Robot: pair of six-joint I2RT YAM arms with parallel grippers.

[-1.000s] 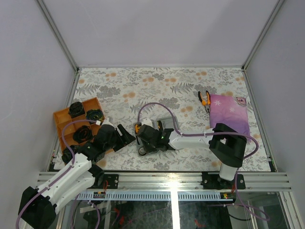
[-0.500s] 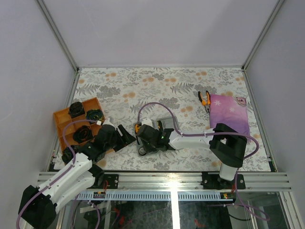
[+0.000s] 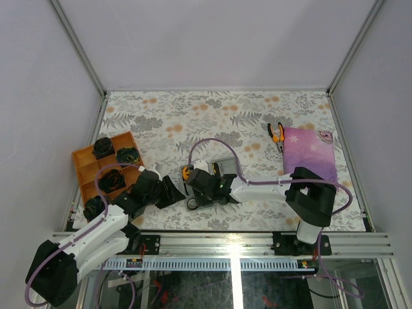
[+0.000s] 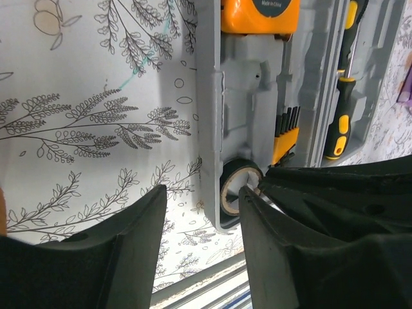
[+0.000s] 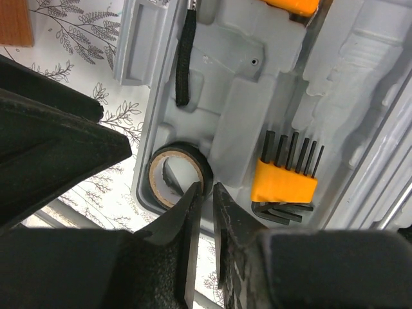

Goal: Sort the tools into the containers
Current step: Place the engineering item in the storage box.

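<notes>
Right wrist view: the right gripper (image 5: 206,193) has its jaws nearly together, pinching the wall of the small black tape ring (image 5: 180,151), one fingertip inside the ring's hole and the other just outside it. The ring sits in a round recess at a corner of the grey tool case (image 5: 238,122), next to the black-and-orange bit set (image 5: 286,177).

From the left wrist, the left gripper (image 4: 201,212) hangs over the case's outer edge with its jaws apart and part of the tape ring showing between them. In this view the orange tape measure (image 4: 260,13) lies in a recess at the far end of the same half, and the black-and-yellow screwdriver (image 4: 340,122) lies in a long slot of the other half.

From above, the pliers (image 3: 276,134) lie on the floral table cover, well apart from the case and just beside the purple cloth (image 3: 310,154). An orange tray (image 3: 82,168) of dark objects stands at the left.
</notes>
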